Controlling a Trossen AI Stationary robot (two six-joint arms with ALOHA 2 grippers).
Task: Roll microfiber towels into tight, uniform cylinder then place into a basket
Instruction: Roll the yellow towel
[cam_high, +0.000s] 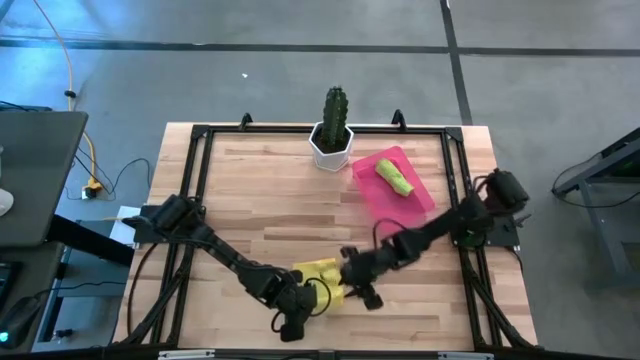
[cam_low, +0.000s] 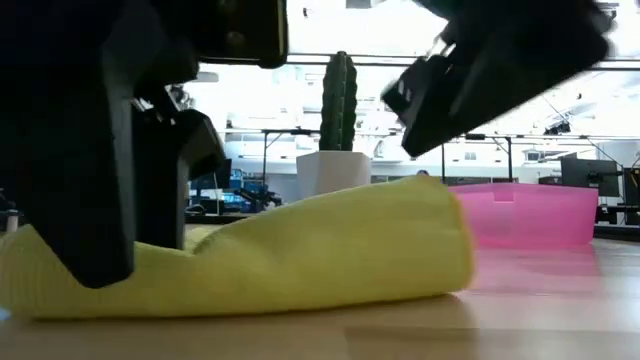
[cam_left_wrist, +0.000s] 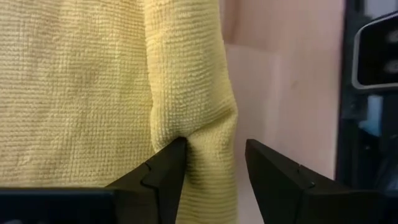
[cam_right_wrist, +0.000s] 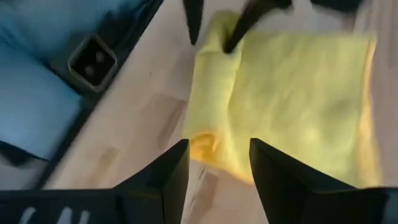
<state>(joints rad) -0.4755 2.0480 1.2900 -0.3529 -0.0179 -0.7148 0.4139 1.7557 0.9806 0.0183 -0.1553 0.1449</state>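
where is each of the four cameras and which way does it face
High view: above the table, tilted down toward the back; both arms, left gripper, right gripper, pink tray.
Low view: at tabletop height, level across the yellow towel to the cactus pot; dark gripper bodies overhead.
Left wrist view: past its open fingers at the towel's rolled edge.
Right wrist view: past its open fingers at the roll's end.
All four share the yellow towel.

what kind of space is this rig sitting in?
Probably a large lab or workshop, not a home: bare concrete floor with taped lines, a yellow cable trailing across it, and the low view shows open racks and equipment behind the table.
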